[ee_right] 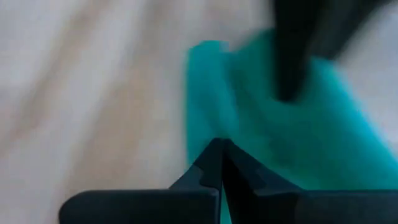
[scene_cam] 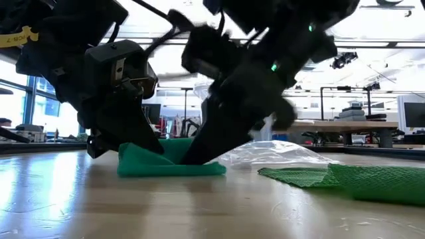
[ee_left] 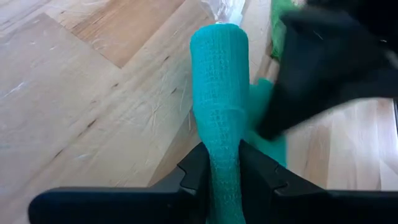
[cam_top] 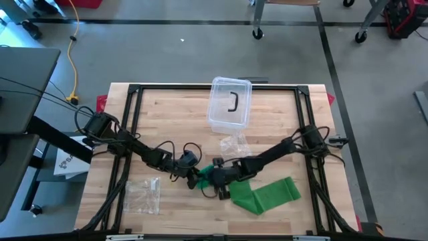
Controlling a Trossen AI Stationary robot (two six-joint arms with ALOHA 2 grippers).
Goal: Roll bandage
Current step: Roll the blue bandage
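Already we have the teal bandage [cam_top: 264, 194] partly rolled. One end is gathered into a narrow tube that our left gripper [ee_left: 222, 171] pinches between its two fingers, which stand only slightly apart, pressed against the mesh on either side. That rolled end sits near the front middle of the wooden table [cam_top: 174, 114], where the two grippers meet. A second bandage, a green one, lies flat and loose on the table, trailing off toward the right front corner.

Our right gripper [ee_right: 221, 163] is fully closed, its fingertips meeting in a point right against the teal cloth. Whether any fabric is caught between them we cannot tell from its wrist view, which is blurred; the low view shows dark fingers coming down onto a folded teal edge lying on the board.

As we judge it, the task is perhaps in its early half: a first short tube is formed, but some of the strip is not yet wound up. What remains is to keep turning the rolled end while feeding in the loose length until none lies flat.

Counting what we see: two bandages, two arms, one clear plastic box [cam_top: 230, 104] at the back middle of the table with a small dark object inside it, one crumpled clear wrapper [cam_top: 234, 144] just in front of the box, and one flat clear plastic bag [cam_top: 143, 194] near the left front of the table.
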